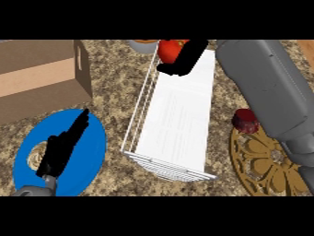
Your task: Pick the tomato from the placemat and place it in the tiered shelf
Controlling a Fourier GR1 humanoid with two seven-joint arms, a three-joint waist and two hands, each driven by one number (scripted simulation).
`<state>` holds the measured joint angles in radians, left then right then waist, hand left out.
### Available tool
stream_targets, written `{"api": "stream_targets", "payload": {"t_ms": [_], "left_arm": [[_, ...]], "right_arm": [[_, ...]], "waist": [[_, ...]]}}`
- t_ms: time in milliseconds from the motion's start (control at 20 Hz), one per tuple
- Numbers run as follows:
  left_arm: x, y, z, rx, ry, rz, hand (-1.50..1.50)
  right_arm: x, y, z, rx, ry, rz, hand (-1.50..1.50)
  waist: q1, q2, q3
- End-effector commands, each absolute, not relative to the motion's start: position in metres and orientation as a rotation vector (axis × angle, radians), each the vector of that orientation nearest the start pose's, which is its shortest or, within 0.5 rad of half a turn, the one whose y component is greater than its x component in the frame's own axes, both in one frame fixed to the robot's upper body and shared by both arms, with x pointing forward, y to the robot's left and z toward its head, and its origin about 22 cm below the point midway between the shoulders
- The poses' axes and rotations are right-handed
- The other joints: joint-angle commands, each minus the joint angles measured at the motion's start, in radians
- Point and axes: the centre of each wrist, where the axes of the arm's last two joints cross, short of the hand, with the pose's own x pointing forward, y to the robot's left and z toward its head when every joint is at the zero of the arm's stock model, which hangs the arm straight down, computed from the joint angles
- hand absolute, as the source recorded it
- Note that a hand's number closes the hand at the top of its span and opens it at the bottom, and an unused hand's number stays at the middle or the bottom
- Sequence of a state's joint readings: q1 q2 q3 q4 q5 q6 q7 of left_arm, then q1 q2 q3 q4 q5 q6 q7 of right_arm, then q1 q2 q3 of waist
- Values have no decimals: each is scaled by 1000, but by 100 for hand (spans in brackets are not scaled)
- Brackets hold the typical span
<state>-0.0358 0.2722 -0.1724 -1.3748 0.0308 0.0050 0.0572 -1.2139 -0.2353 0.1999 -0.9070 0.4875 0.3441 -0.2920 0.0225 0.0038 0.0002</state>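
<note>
At top centre the right hand [182, 59] curls around the tomato [169, 46] over the white shelf [176, 124]. The left hand [62, 145], fingers straight, hovers over the blue plate [95, 152] (no writing visible); a cardboard box [33, 76] sits upper left.

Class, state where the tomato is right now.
In the head view, the tomato sits top centre, held in the right hand above the white tiered shelf's far end.

counter [112, 99] | shelf [179, 124] | blue plate [91, 152] | placemat [264, 166] | box [30, 78]
</note>
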Motion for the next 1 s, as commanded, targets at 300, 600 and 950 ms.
{"api": "stream_targets", "payload": {"t_ms": [300, 600, 950], "left_arm": [[242, 260, -37, 98, -1323, -310, 0], [247, 257, -33, 89, -1328, -309, 0], [247, 262, -21, 82, -1307, -316, 0]], "right_arm": [[427, -40, 204, -22, -1847, 1588, 150], [436, -53, 152, 444, -1537, 1249, -150], [449, -55, 178, 647, -1548, 910, -150]], "waist": [[10, 5, -1], [33, 8, -2], [18, -3, 0]]}}
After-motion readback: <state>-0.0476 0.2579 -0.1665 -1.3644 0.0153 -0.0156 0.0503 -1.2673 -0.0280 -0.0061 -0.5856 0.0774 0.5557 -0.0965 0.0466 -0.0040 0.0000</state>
